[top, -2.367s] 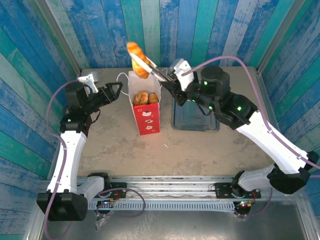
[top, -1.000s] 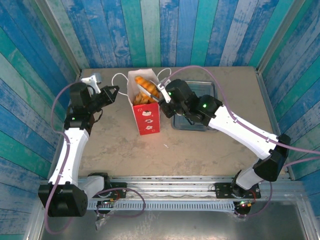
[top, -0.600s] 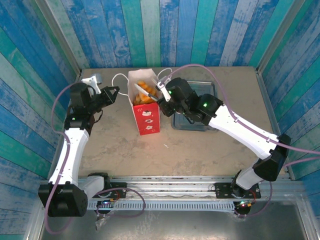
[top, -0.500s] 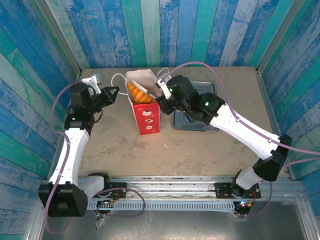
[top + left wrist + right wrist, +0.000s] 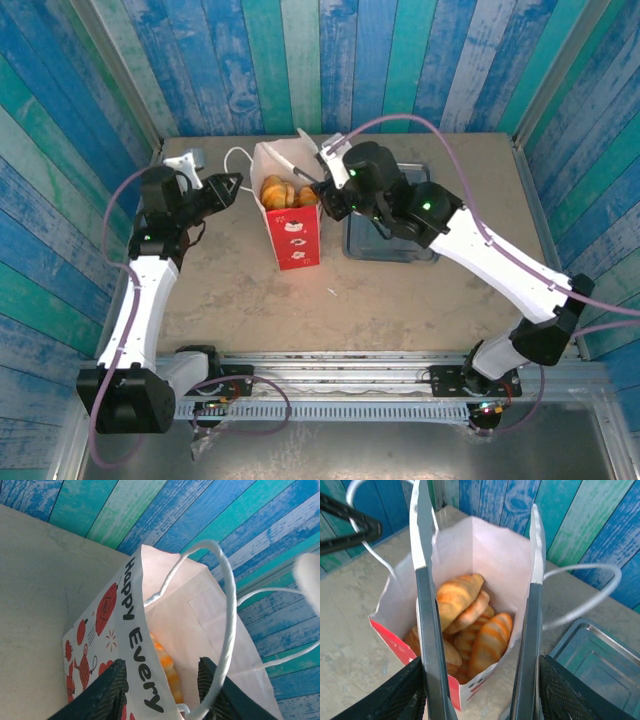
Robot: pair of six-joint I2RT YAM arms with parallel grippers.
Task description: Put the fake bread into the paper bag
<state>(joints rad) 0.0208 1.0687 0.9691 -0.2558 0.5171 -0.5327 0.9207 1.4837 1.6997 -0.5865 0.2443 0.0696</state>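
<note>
On the left of the table (image 5: 220,300), my left pincer (image 5: 222,186) sits with its fingers spread, just beside the left wall of the paper bag (image 5: 293,238) and close to a white cord handle (image 5: 227,605). It is pinching nothing that I can make out. The bag stands upright near the middle, white above and red below, with its mouth open. Inside it lies the fake bread (image 5: 465,612), several glossy golden croissants and rolls heaped against one another below the rim. Over the mouth hang the metal tongs (image 5: 427,630), their two arms apart and empty, and my right pincer (image 5: 480,695) is pressed onto them from outside. Further right, near the bag, sits the grey tray (image 5: 400,248). I judge the pastries light, rigid and slick, apt to slide off smooth metal, so any further piece is best taken across its thick middle. The bag looks thin and easy to tip or crumple, so steadying it by the rim or the cord seems safest
</note>
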